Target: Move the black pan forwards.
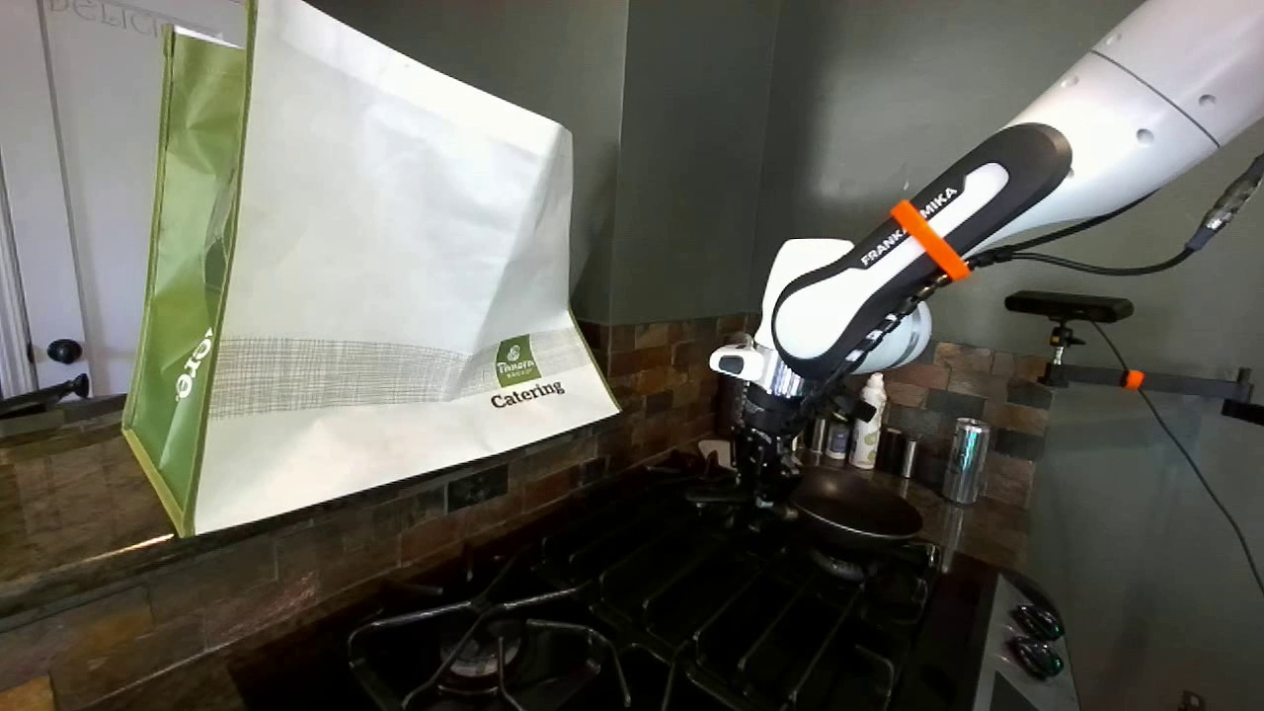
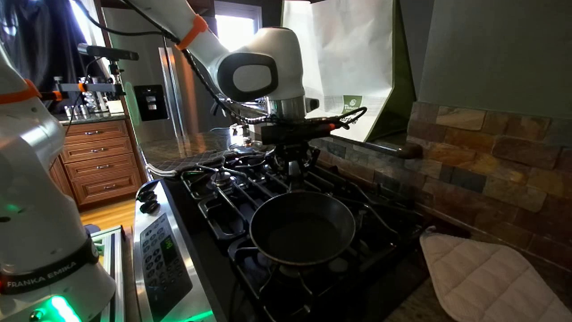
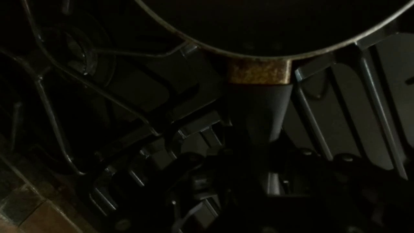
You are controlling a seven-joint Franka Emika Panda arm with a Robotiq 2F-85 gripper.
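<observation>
Black pan [image 2: 303, 228]: handle [image 3: 258, 106] clamped in claw [image 3: 250, 151]. Stove grates [image 3: 313, 119] lie beneath claw; catering bag [image 1: 395, 237] stands well apart from it.

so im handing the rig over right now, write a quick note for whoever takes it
Gripper: around the handle of the black frying pan; it is clamped.
Pan: over the stove grates, at the end nearer the quilted pot holder.
Done: handle reached.
Left: probably move the pan forwards; whether that move is under way can't be told.
</observation>
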